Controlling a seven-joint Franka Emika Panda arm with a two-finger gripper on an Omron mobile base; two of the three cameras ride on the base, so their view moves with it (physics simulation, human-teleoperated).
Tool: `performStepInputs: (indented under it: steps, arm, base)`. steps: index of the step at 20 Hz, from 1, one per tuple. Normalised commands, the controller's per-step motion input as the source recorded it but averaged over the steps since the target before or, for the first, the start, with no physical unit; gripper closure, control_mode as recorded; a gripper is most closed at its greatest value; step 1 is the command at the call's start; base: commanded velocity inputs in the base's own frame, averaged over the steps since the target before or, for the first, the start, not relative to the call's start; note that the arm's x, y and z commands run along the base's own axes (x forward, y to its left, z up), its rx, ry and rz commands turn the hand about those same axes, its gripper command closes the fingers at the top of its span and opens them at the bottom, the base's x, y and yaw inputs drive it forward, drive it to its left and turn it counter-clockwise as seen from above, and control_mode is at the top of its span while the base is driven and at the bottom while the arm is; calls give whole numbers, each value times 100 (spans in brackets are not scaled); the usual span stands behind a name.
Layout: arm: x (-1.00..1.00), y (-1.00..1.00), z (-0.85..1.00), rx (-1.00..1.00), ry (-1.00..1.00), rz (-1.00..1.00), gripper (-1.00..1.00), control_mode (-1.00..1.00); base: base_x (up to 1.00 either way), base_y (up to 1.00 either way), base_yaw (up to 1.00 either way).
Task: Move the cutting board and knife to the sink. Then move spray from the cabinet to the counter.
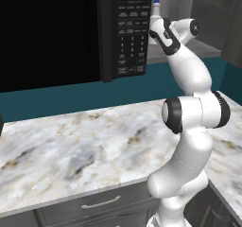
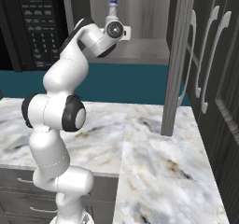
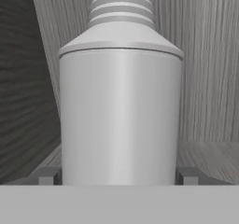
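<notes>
Straddling spray [image 3: 120, 111] body, gripper [image 3: 119, 175] open inside cabinet [image 3: 205, 69]; spray head cropped, fingertips barely visible.

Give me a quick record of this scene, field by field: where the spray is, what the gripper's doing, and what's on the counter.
spray: upright bottle on the cabinet shelf, right of the microwave
gripper: open, a fingertip on each side of the bottle's base; contact cannot be told
arm: reaching up into the cabinet
counter: marble top below, spray not yet on it
</notes>
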Motion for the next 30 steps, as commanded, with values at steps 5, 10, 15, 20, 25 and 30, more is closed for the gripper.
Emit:
performStepInputs:
  steps: [5,10,15,20,25,30]
  arm:
    - [0,0,0,4,0,-1,100,-100]
    - [-2,0,0,3,0,-1,100,-100]
    - [-3,0,0,1,-1,0,100,-100]
    - [-3,0,0,1,0,-1,100,-100]
    - [-2,0,0,2,0,0,100,-100]
    - [-8,0,0,2,0,0,100,-100]
  base:
    - [0,0,0]
    - [0,0,0]
    - [0,0,0]
    - [0,0,0]
    - [0,0,0]
    - [0,0,0]
